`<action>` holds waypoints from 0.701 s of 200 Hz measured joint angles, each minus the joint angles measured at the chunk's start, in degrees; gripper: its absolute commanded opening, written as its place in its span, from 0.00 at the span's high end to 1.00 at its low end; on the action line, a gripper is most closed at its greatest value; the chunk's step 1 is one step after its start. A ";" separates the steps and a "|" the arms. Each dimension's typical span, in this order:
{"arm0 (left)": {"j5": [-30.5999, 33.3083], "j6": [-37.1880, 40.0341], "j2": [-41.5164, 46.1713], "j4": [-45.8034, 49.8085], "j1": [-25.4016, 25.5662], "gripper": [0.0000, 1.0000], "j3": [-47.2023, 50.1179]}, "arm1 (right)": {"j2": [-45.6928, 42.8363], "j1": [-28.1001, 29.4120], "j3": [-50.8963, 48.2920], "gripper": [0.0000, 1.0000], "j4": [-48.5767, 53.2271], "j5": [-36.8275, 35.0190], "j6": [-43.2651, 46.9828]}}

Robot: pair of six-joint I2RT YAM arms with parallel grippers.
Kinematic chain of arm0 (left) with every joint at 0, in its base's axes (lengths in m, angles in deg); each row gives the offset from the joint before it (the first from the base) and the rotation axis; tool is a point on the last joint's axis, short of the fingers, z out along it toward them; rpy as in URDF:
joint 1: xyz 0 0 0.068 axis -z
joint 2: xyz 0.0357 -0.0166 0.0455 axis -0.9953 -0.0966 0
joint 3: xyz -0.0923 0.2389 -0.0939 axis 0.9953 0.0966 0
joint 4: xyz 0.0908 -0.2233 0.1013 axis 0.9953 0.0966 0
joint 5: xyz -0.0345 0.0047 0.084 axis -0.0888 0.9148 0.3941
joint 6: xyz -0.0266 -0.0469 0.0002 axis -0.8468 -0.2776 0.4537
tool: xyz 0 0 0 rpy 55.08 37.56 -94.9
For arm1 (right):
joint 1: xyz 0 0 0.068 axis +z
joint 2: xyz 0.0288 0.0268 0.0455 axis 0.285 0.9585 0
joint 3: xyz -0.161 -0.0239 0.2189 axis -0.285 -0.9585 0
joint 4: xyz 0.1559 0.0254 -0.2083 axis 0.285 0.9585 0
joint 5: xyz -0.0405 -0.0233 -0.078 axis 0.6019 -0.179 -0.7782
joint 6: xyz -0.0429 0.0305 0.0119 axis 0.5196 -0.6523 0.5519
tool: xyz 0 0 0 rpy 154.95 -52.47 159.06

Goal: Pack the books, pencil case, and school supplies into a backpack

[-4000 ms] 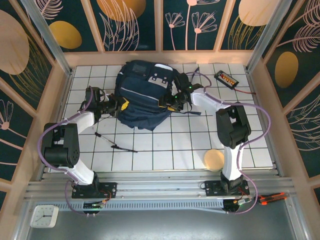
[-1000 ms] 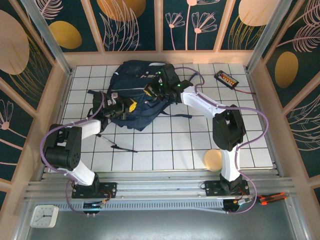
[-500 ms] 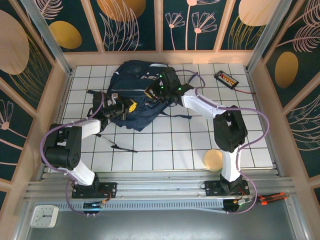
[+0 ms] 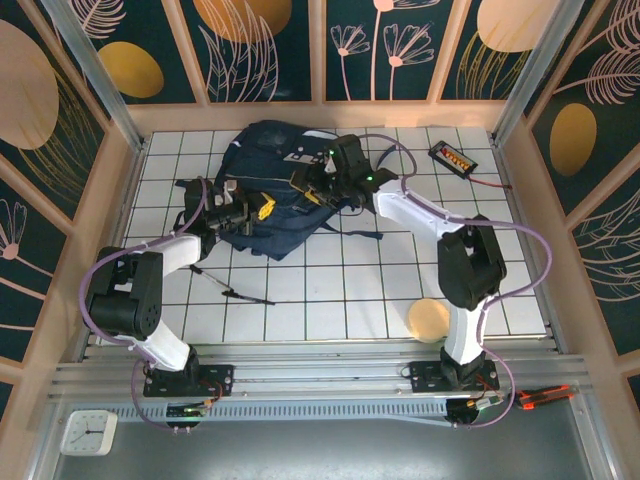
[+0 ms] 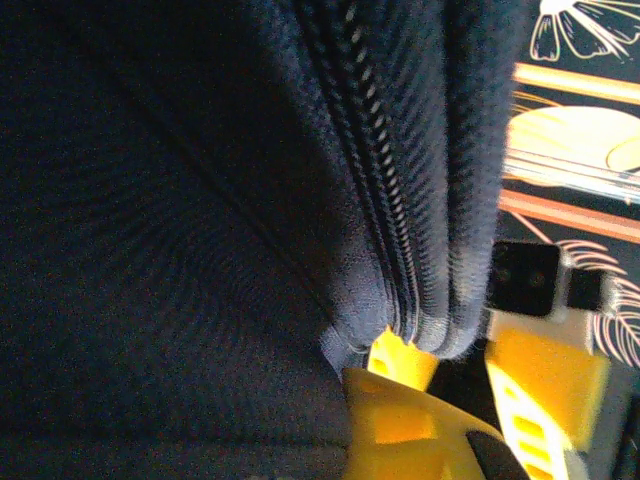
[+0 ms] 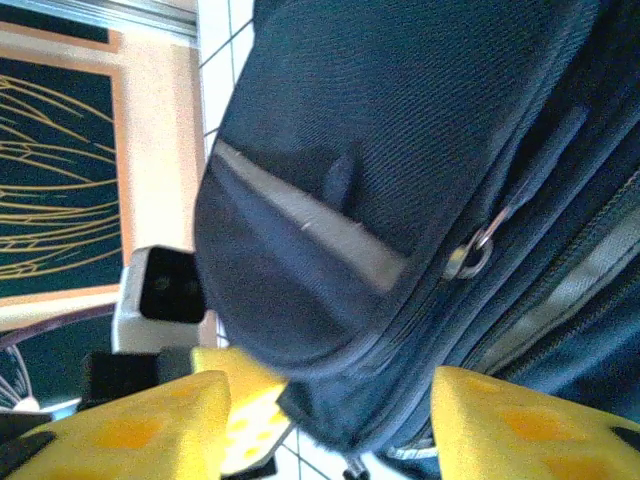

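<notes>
The white tiled table (image 4: 380,280) takes up most of the enclosure, and the big navy backpack (image 4: 268,150) lies slumped toward its far side, left of centre, with both arms reaching in to it. The left gripper (image 4: 256,212) is at the bag's near-left edge; up close its yellow fingers (image 5: 400,428) are pressed together on a fold of the navy fabric right beside a zip line. The right gripper (image 4: 312,186) is over the bag's right side, and its yellow fingers (image 6: 130,425) stand spread wide, with a rounded corner of the bag and a zip pull between them, not pinched. A round tan disc (image 4: 428,318) lies near the right arm's base, a black device with orange buttons (image 4: 452,157) sits at the far right corner, and a thin black pen (image 4: 245,296) lies on the tiles just in front of the bag.
</notes>
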 measured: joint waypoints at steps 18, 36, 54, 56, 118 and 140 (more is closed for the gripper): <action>0.00 0.00 0.00 0.00 0.00 1.00 -0.39 | -2.27 -0.02 -0.02 0.39 1.57 1.27 5.20; -0.02 0.00 0.00 0.00 -0.07 1.00 -0.39 | -3.23 -0.02 -0.02 0.39 3.72 2.03 11.13; -0.09 0.00 0.00 0.00 -0.09 1.00 -0.42 | -3.30 0.00 -0.15 0.40 6.95 1.51 17.62; -0.09 0.00 0.00 0.00 -0.11 1.00 -0.42 | -3.30 0.00 -0.26 0.41 7.34 1.31 18.56; -0.46 -0.13 -0.35 -0.02 -0.15 1.00 -1.42 | -2.64 -0.02 -0.98 0.55 13.49 -1.44 33.51; -0.55 -0.17 -0.59 -0.02 -0.15 1.00 -1.51 | -0.42 0.00 -0.09 0.55 13.53 -0.90 34.91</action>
